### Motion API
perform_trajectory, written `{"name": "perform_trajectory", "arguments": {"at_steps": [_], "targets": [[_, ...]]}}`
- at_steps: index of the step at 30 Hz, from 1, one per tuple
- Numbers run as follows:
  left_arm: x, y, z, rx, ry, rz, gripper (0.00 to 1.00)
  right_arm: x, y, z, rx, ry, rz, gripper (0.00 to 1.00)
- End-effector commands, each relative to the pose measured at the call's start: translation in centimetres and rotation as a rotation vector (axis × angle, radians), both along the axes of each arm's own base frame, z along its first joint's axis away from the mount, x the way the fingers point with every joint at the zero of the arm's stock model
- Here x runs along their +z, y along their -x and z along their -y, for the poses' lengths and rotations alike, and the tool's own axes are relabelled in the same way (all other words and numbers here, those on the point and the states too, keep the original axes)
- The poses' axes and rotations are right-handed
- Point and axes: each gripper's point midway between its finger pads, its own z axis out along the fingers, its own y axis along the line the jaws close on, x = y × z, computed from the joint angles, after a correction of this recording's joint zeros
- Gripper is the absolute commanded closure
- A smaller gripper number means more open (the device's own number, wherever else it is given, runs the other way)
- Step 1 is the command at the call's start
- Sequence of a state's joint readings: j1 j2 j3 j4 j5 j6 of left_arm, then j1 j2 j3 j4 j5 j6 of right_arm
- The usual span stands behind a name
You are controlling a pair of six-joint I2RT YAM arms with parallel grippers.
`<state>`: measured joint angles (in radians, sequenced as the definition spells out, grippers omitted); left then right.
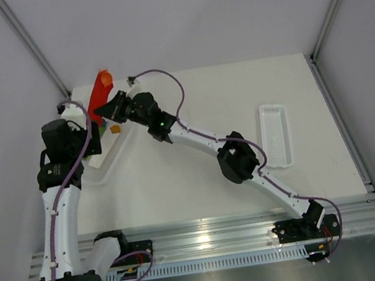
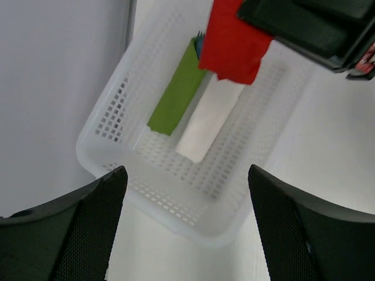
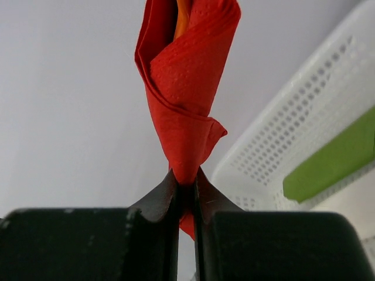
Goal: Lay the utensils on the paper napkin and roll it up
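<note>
Green bar (image 2: 177,88) and white bar (image 2: 234,44) crowd the basket (image 2: 108,117); table (image 1: 173,185) lies open.

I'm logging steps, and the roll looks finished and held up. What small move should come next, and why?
Probably pass the roll to the open left gripper: the right end effector pinches the rolled paper napkin, an orange utensil peeking out on top, above the basket that holds a green bar.

Your left gripper (image 2: 186,172) hangs with its fingers spread wide over a white basket (image 2: 108,117). Inside you see a green bar (image 2: 176,88) beside a white bar (image 2: 208,120), the red napkin (image 2: 234,41) dangling above them.
</note>
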<state>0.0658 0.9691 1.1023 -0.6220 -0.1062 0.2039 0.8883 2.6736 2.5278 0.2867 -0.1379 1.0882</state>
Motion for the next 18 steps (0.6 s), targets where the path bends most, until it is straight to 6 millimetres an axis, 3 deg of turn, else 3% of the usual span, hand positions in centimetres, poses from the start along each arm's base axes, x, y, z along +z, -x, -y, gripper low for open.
{"name": "perform_trajectory", "arguments": {"at_steps": [1,5,7,8,9,12,13,14,15,16,17,18], "targets": [[0.2,-0.4,0.6,-0.070,-0.015,0.058,0.15,1.5,0.8,-1.0,-0.026,-0.054,0.025,1.00],[-0.5,-0.4,0.2,-0.080,-0.053,0.046,0.29,3.1,1.3,0.1,-0.012,-0.042,0.076,1.00],[-0.2,-0.3,-0.5,-0.082,-0.121,0.048,0.30,4.0,1.2,0.8,-0.031,-0.003,0.107,1.00],[-0.4,-0.4,-0.7,-0.083,-0.143,0.047,0.28,5.9,0.9,1.7,-0.052,-0.003,0.138,1.00],[-0.2,-0.3,-0.8,-0.101,-0.178,0.047,0.28,6.3,1.0,1.9,-0.054,0.007,0.145,1.00],[0.9,-0.2,1.3,-0.226,-0.152,0.064,0.28,9.4,2.8,2.8,0.003,0.012,0.318,1.00],[2.2,-0.2,2.7,-0.293,-0.118,0.101,0.28,9.8,3.2,3.1,0.021,0.024,0.356,1.00],[3.6,-0.1,3.5,-0.327,-0.102,0.134,0.29,11.7,4.2,3.9,0.047,0.011,0.417,1.00],[5.1,-0.1,4.1,-0.346,-0.064,0.169,0.30,10.3,4.8,4.6,0.127,0.023,0.481,1.00],[5.7,-0.2,4.8,-0.375,-0.033,0.180,0.31,10.4,5.4,5.5,0.163,0.011,0.524,1.00],[6.4,0.1,7.0,-0.487,0.026,0.200,0.31,10.3,5.8,6.4,0.190,0.006,0.553,1.00],[8.6,0.4,7.8,-0.533,0.056,0.242,0.29,10.0,7.3,8.2,0.231,-0.015,0.613,1.00]]}}
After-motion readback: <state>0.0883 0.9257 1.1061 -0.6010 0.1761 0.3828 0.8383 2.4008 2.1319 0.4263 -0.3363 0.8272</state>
